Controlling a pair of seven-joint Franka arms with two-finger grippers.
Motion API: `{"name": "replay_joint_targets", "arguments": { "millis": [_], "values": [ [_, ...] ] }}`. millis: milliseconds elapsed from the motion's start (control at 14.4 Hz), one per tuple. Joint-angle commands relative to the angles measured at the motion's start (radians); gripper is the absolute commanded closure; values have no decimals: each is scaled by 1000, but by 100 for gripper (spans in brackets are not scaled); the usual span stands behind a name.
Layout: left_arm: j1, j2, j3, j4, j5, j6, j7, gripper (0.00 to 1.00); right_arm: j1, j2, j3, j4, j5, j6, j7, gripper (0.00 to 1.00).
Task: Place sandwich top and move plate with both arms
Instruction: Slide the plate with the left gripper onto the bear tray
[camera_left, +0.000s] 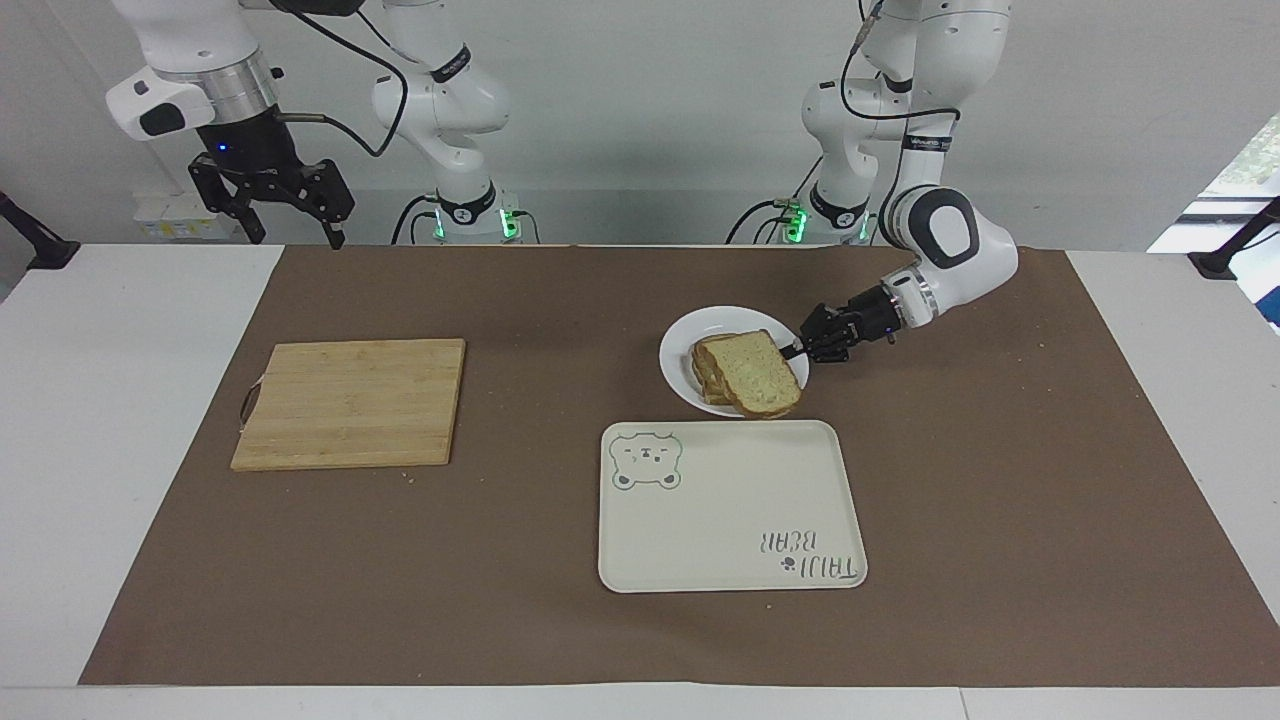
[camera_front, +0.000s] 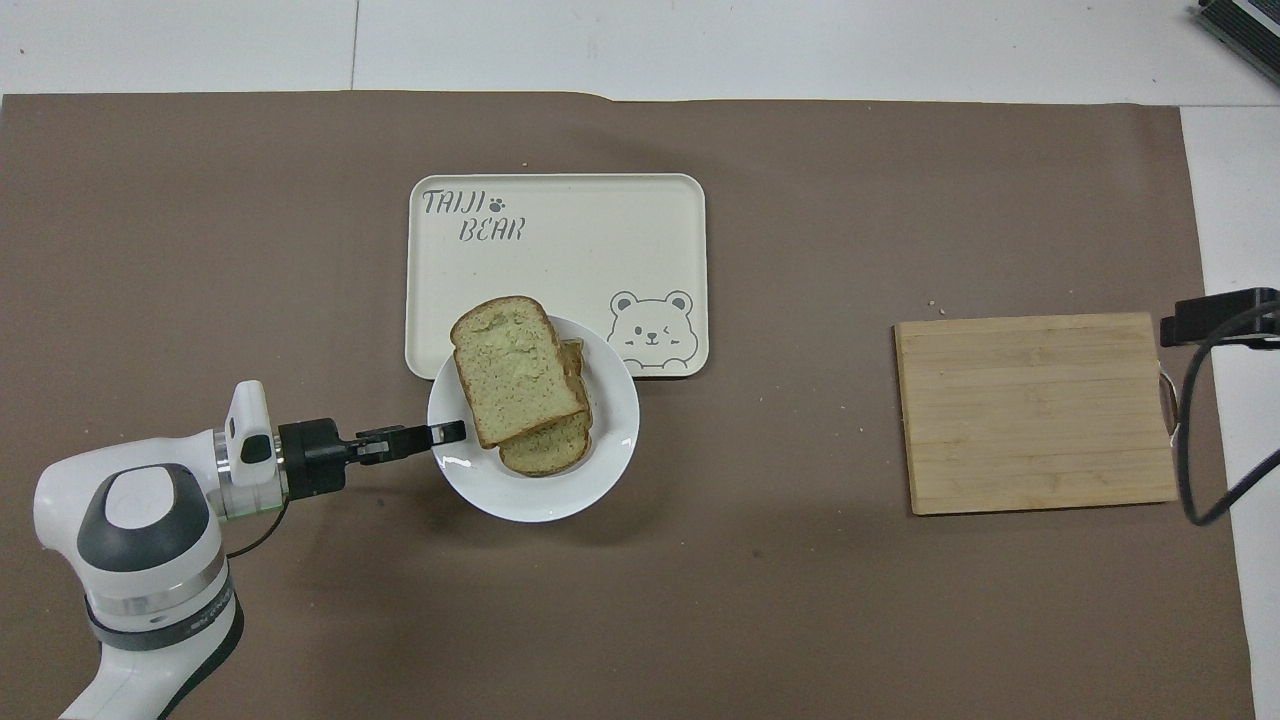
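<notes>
Left hand (camera_left: 797, 350) grips the plate (camera_left: 680, 350) rim, sandwich top (camera_left: 762, 373) just beside.

Tray (camera_front: 560, 215) lettering: "TAIJI BEAR", with a paw print beside it
Tray drawing: a winking bear face, no words

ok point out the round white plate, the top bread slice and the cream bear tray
round white plate (camera_front: 560, 500), overhead view, bare rim nearest the robots
top speckled bread slice (camera_front: 515, 368), overhead view, middle of its face
cream rectangular bear tray (camera_left: 720, 520), facing view, bare middle
</notes>
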Motion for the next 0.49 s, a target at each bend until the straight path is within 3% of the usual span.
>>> {"name": "replay_joint_targets", "arguments": {
  "millis": [0,418],
  "values": [
    [-12,68,-14,101,-54,91,-82,100,-4,-9,5,1,-12,-15,-20,0],
    [-44,240,-21,294,-133,215,-164,100,-4,-9,5,1,-12,-15,-20,0]
  ]
}}
